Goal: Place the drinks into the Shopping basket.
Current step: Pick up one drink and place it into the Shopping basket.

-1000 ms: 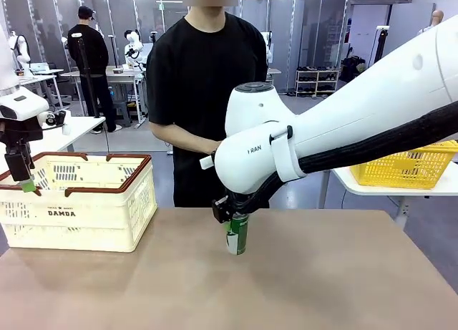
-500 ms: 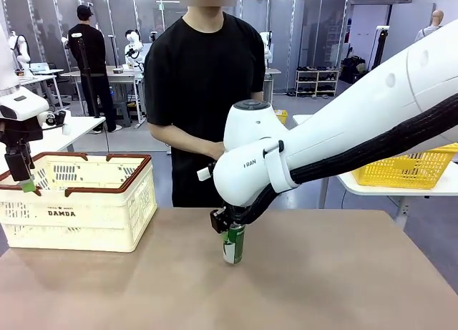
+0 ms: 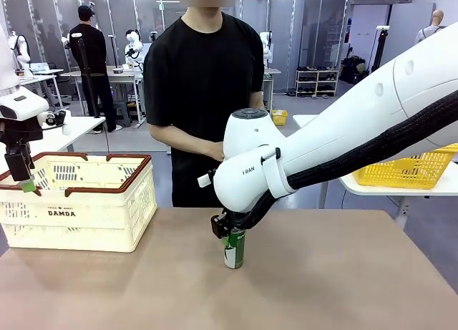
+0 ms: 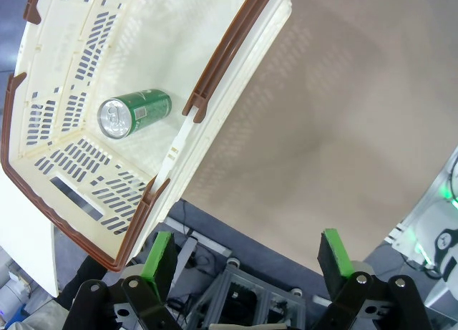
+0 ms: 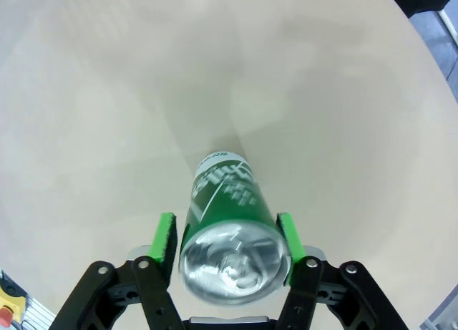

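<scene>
A green drink can (image 3: 233, 248) stands upright on the tan table, near the middle. My right gripper (image 3: 227, 230) comes down over its top. In the right wrist view the can (image 5: 230, 201) sits between the green pads (image 5: 166, 243), a thin gap showing on one side, so the jaws are open around it. The cream Shopping basket (image 3: 79, 215) with its brown rim stands at the left. A second green can (image 4: 134, 114) lies on its side on the basket's floor. My left gripper (image 3: 21, 174) hangs open and empty above the basket's near left corner (image 4: 247, 255).
A person in a black shirt (image 3: 204, 79) stands at the far edge of the table, hands held low in front. A yellow mesh basket (image 3: 408, 169) rests on a side table at the right. The bare tabletop (image 3: 336, 287) spreads out right of the can.
My right arm has lowered the tilted green can until it stands upright on the table, and its jaws have eased apart. The left arm has not moved.
</scene>
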